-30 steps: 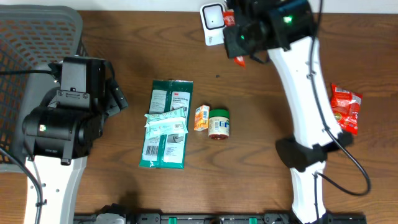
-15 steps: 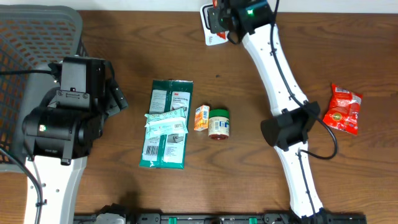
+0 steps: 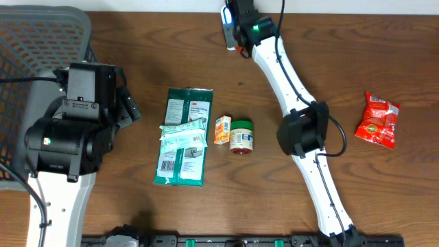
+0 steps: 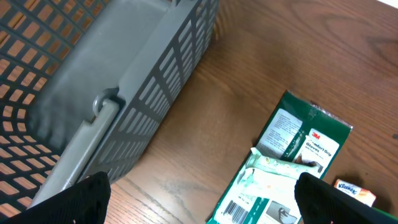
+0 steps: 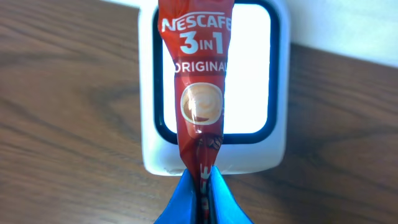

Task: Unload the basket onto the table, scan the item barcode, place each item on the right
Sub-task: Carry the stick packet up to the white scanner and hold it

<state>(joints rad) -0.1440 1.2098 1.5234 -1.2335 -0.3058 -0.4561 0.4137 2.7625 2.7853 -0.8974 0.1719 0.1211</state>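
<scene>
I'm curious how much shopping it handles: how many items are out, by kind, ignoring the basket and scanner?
Red packets: 2, coffee sachet in the right gripper, snack packet
Flat packs: 2, green pack, pale pack on it
Small box: 1
Jar: 1
Total: 6

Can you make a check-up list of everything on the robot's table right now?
Surface: brown wooden table, no spills seen.
Job's things: red Nescafe coffee sachet held before the lit window of the white box scanner.
Clutter: green flat packet, small orange box, green-lidded jar, red snack packet.
Grippers: right gripper shut on sachet; left gripper open, empty.
Cables: black cable loops at the right arm's elbow.
Surroundings: grey plastic mesh basket at left; pale wall behind.
</scene>
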